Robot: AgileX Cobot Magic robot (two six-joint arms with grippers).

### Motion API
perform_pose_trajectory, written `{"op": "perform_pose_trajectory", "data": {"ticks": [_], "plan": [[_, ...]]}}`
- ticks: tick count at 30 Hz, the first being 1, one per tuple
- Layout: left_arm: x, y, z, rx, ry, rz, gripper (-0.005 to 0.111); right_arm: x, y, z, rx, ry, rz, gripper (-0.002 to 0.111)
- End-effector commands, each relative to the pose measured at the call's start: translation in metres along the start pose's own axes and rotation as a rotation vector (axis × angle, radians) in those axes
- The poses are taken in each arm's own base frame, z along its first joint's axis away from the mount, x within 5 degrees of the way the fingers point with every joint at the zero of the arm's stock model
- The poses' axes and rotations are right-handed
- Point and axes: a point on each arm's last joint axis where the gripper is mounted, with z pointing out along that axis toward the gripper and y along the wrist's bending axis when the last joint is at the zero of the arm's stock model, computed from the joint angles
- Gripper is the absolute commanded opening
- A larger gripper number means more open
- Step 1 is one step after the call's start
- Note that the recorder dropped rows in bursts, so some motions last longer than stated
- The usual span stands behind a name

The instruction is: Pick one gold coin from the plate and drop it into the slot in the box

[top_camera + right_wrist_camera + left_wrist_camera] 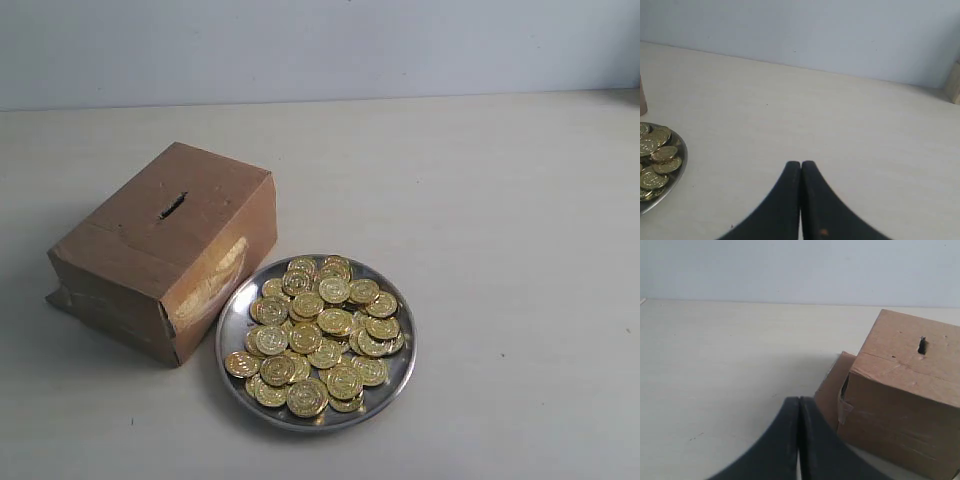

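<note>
Black and pressed flat together, the left gripper (799,402) has its jaws clenched on nothing. The right gripper (800,166) is shut the same way, also empty, which reads as a parked pose with no coin picked yet. Neither arm appears in the exterior view, so both seem to be held back from the work. Just ahead of the left jaws and off to one side stands the brown rectangular cardboard box with glossy tape on its seams (900,410), apart from the fingertips, with a loose flap jutting out at its base. Its cut face is turned upward, probably so that a coin let go above it falls in by its own weight. The short dark slit of the slot (922,345) lies beyond and above the jaws on that face. Ahead of the right jaws, and well off toward the box side, sits the round shiny silver metal plate with a raised rim (683,159), which keeps the heap of small round gold coins (657,155) from sliding off. The plate lies just beside the box, which would make a short carry. The right arm looks better placed to pick a coin, and it must first open its jaws. Beyond both lie the pale cream tabletop (850,115) and then the plain grey-blue wall (815,30).
</note>
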Motion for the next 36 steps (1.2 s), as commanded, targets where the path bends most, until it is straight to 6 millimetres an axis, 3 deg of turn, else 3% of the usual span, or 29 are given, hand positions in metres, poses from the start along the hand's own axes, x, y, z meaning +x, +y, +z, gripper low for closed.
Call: {"op": "perform_pose_trajectory", "data": {"ticks": [1, 8, 13, 18, 28, 32, 36], "plan": [[-0.001, 0.000, 0.000, -0.001, -0.010, -0.008, 0.000, -0.003, -0.001, 0.000, 0.014, -0.052, -0.016, 0.000], [-0.001, 0.000, 0.000, -0.001, -0.010, -0.008, 0.000, -0.011, -0.002, -0.001, 0.027, -0.137, -0.019, 0.000], [-0.001, 0.000, 0.000, -0.001, -0.010, -0.008, 0.000, -0.017, -0.003, -0.002, 0.051, -0.196, -0.111, 0.000], [-0.001, 0.000, 0.000, -0.001, -0.010, -0.008, 0.000, -0.029, -0.005, -0.005, 0.046, -0.340, 0.044, 0.000], [-0.001, 0.000, 0.000, -0.001, -0.010, -0.008, 0.000, -0.032, -0.005, -0.006, 0.051, -0.379, 0.063, 0.000], [-0.001, 0.000, 0.000, -0.001, -0.010, -0.008, 0.000, -0.035, -0.007, -0.008, 0.019, -0.418, 0.284, 0.000], [-0.001, 0.000, 0.000, -0.001, -0.010, -0.008, 0.000, -0.035, -0.008, -0.008, -0.037, -0.432, 0.618, 0.000]]}}
